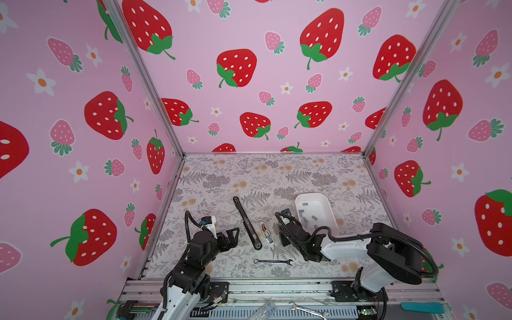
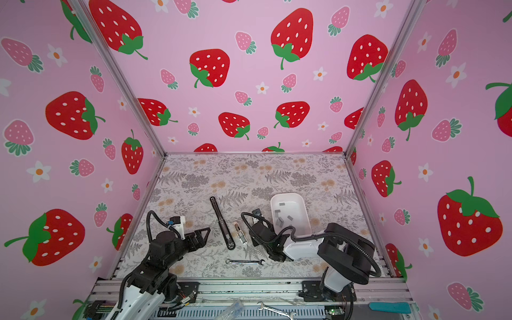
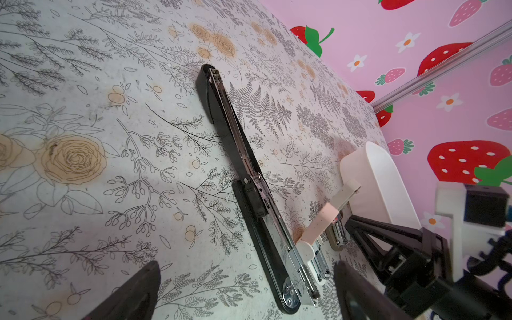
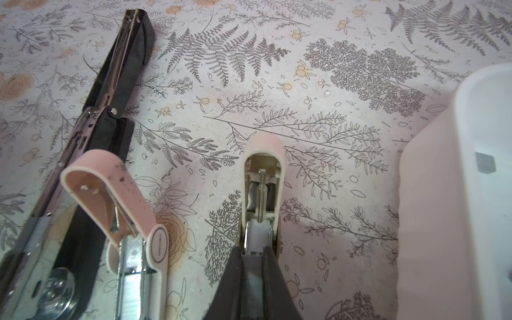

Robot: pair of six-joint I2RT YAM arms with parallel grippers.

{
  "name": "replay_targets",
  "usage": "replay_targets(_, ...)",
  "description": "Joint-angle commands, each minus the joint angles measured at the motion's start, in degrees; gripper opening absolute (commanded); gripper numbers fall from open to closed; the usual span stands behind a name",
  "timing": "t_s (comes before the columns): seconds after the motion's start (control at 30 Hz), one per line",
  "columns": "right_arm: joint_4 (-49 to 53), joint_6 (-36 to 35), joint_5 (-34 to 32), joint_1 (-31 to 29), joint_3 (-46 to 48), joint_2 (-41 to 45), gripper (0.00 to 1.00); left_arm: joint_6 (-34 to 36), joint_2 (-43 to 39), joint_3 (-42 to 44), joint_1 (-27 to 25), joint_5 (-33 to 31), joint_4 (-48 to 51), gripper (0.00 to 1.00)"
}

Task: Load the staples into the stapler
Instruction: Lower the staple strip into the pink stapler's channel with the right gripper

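A small pink-and-white stapler point(image 4: 263, 177) lies on the floral table with its lid swung open. My right gripper point(image 4: 253, 250) is shut on a grey strip of staples point(image 4: 253, 277), held at the near end of that stapler's open channel. In both top views this gripper point(image 1: 282, 239) sits just right of the stapler point(image 1: 267, 234). More staples point(image 1: 306, 219) lie loose in the white tray point(image 1: 332, 219). My left gripper point(image 1: 235, 235) stands open and empty to the left. In its wrist view its fingers point(image 3: 133, 293) frame the anvil end of a long black stapler point(image 3: 249, 177).
The long black stapler point(image 1: 246, 221) lies opened flat between the arms. In the right wrist view a second pink mini stapler point(image 4: 116, 199) lies open beside it. A silver wrench point(image 1: 273, 261) lies near the front edge. The tray's wall point(image 4: 432, 221) is close on one side.
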State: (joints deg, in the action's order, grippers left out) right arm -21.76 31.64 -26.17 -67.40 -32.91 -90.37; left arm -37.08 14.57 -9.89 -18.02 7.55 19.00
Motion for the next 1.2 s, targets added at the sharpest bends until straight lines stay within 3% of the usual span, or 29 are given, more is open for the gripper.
replay_targets(0.0, -0.12, 1.14, -1.27, -0.34, -0.94, -1.13, 0.09, 0.34, -0.15, -0.40, -0.26, -0.08, -1.42, 0.99)
replay_targets(1.17, -0.21, 5.36, -1.29, -0.30, 0.87, -2.00, 0.08, 0.34, -0.04, -0.36, -0.43, 0.01, -1.59, 0.99)
